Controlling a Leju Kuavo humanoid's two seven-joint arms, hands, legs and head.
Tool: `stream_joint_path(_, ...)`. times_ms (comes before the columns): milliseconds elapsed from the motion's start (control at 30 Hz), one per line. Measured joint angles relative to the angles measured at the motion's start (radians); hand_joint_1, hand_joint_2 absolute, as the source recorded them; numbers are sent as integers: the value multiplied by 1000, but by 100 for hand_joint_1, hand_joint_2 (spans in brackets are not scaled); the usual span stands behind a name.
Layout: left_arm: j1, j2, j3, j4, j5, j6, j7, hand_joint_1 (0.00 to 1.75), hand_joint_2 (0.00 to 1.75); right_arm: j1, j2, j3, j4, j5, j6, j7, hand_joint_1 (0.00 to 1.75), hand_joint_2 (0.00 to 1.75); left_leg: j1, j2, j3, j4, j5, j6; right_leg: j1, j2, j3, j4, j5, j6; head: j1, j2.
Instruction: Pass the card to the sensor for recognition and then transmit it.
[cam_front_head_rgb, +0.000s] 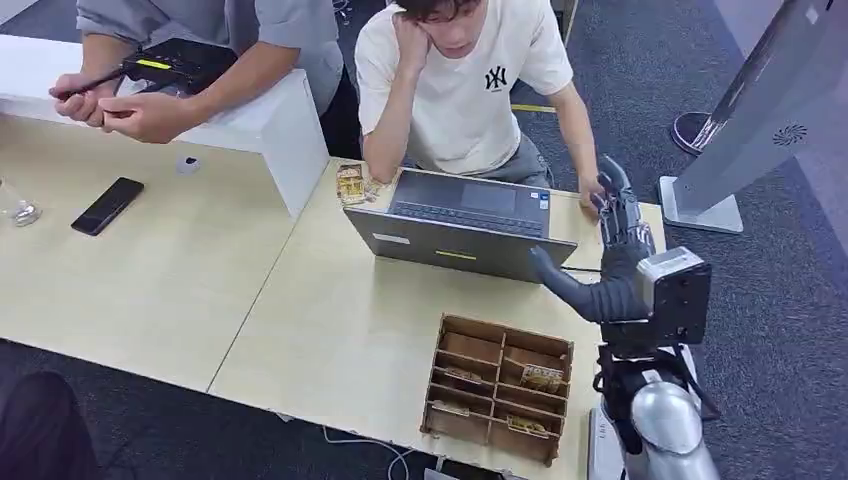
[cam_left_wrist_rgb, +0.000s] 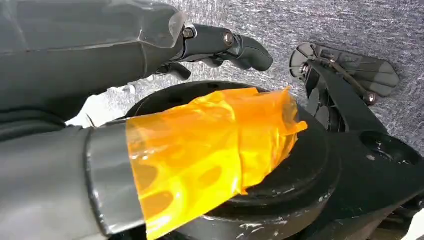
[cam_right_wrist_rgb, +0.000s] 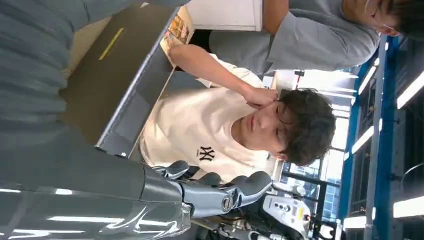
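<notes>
— Where do we see the right hand (cam_front_head_rgb: 620, 225)?

— Raised over the far right edge of the worktop (cam_front_head_rgb: 330, 330), just beside the laptop (cam_front_head_rgb: 455, 225), with its thumb pointing toward the laptop's back. A person's hand (cam_front_head_rgb: 592, 193) sits right behind the fingers, so where one ends and the other begins is hard to make out from the head view.

— Is it holding a card?

— We cannot tell. In the right wrist view the fingers (cam_right_wrist_rgb: 220, 192) stretch out side by side, lightly bent, and we make out no card between them, but the far side of the fingers is hidden by the hand itself.

— And the cards?

— Several lie in the compartments of the wooden organiser (cam_front_head_rgb: 500, 388) at the near edge of the worktop, too small to read. One more card-like piece (cam_front_head_rgb: 350, 184) lies left of the laptop, near the seated person's elbow.

— The left hand (cam_left_wrist_rgb: 210, 45)?

— In its wrist view it hangs over grey carpet (cam_left_wrist_rgb: 325, 25); the fingers are apart with nothing in them, and the thumb is wrapped in orange tape (cam_left_wrist_rgb: 210, 150).

— Anything else?

— A phone (cam_front_head_rgb: 107, 205) lies on the left worktop; a second person leaning on a white box is cut off by the frame.
</notes>
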Motion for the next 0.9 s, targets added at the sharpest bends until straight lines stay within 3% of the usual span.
stream_joint_path(433,4,-1,14,0,35,2,-1,0,0,161,-76,-33,-127,-3,16,19,0,175,0,0,0,0,0,0,0,0,0,0,0,0,0,0)
stream_joint_path(467,5,-1,16,0,38,2,-1,0,0,174,-82,-35,-136,-4,23,22,0,0,0,0,0,0,0,0,0,0,0,0,0,0,0,0)
stream_joint_path(900,8,-3,49,0,66,12,4,0,0,315,-127,-47,-191,-159,141,91,0,0,0,0,0,0,0,0,0,0,0,0,0,0,0,0)
